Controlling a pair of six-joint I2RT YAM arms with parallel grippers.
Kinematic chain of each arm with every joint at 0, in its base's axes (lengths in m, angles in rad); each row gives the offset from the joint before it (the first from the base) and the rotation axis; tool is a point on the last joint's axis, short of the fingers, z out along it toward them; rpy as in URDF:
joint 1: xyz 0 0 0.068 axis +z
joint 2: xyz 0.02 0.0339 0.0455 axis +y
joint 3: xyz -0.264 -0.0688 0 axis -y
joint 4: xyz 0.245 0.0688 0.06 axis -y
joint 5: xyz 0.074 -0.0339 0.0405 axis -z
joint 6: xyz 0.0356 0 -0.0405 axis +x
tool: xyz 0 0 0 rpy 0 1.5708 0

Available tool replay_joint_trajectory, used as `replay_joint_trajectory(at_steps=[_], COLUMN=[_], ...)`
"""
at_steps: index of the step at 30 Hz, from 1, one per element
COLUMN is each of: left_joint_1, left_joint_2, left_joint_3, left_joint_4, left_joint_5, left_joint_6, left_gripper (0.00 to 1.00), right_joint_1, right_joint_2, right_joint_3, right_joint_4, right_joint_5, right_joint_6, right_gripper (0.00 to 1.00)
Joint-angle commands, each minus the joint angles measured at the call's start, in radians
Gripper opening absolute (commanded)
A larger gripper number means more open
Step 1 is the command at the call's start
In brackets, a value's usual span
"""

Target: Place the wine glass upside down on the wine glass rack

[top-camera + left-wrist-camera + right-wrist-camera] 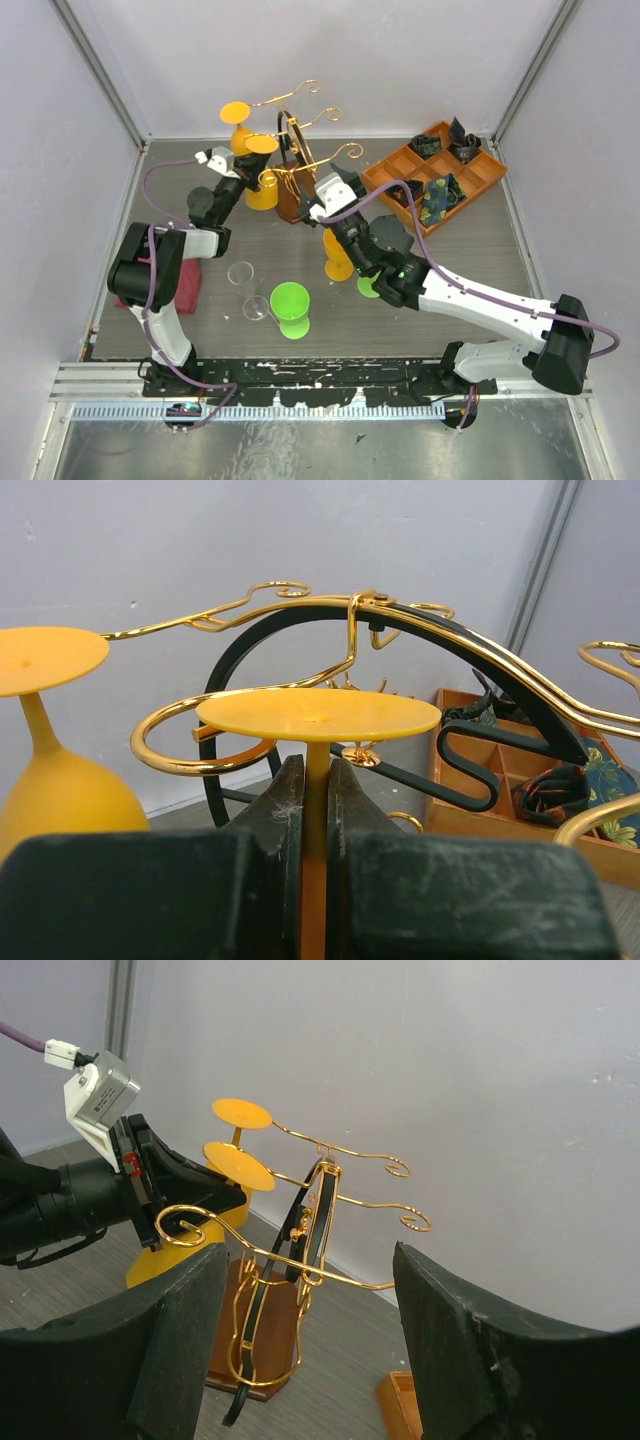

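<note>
At rack (291, 196): left pincer (316, 782) clamps inverted yellow wine glass (318, 715) stem; right pincer (306, 1260) apart.

The wine glass (318, 714), opaque yellow-orange, is hanging upside down, with its flat round foot facing up and its bowl pointing down. The left gripper (316, 785) is pinching its thin stem. The foot is sitting right at a curled scroll end of the wine glass rack (240, 655); whether they are touching, I cannot tell. The rack is standing upright on its oval brown wooden base, with its gold wire arms spreading out around a dark hoop.
</note>
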Motion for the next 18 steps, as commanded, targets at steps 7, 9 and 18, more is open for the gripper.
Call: replay_joint_trajectory(at_steps=[7, 9, 18], left_joint_1=[0.000, -0.001, 0.000], left_joint_2=[-0.020, -0.027, -0.058], left_joint_3=[-0.002, -0.002, -0.003], left_joint_4=[0.002, 0.002, 0.002], left_joint_5=[-0.038, -0.038, -0.077], left_joint_6=[0.007, 0.002, 0.009], left_gripper=[0.00, 0.00, 0.00], right_joint_1=[0.003, 0.004, 0.003], right_joint_2=[0.004, 0.004, 0.004], right_joint_3=[0.033, 0.032, 0.030], right_joint_4=[0.038, 0.036, 0.040], right_joint_5=[0.021, 0.023, 0.025], right_joint_6=[-0.012, -0.012, -0.018], right_gripper=[0.72, 0.73, 0.73])
